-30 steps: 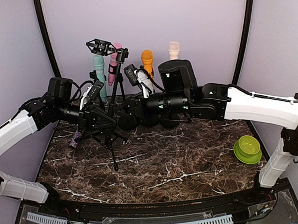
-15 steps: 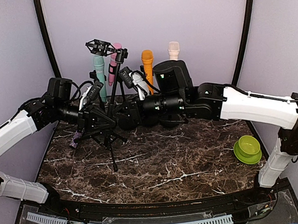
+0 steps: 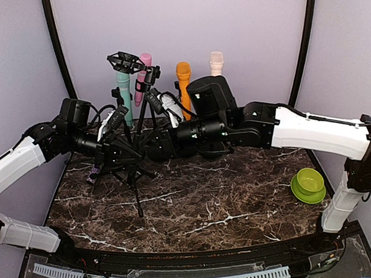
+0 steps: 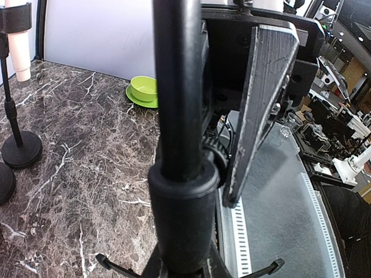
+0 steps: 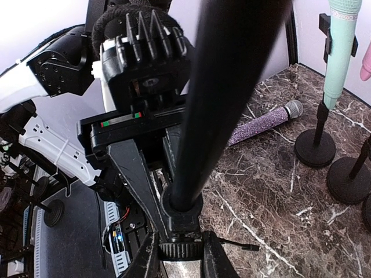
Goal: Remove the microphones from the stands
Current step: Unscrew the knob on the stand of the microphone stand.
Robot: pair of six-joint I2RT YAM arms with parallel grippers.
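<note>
A black tripod stand stands at the left of the table, with a black shock mount at its top. I cannot tell whether a microphone sits in the mount. My left gripper is shut on the tripod's pole; one finger shows beside it. My right gripper is shut on the knurled collar low on the same pole, a finger on each side. A purple glitter microphone lies flat on the table left of the tripod; it also shows in the top view.
Teal, pink, orange and cream microphones stand upright on round-based stands along the back wall. A green bowl on a plate sits at the right. The tripod's legs spread over the marble table.
My right gripper has closed on the tripod pole. The tripod has shifted slightly toward the front. My left arm has kept its hold.
</note>
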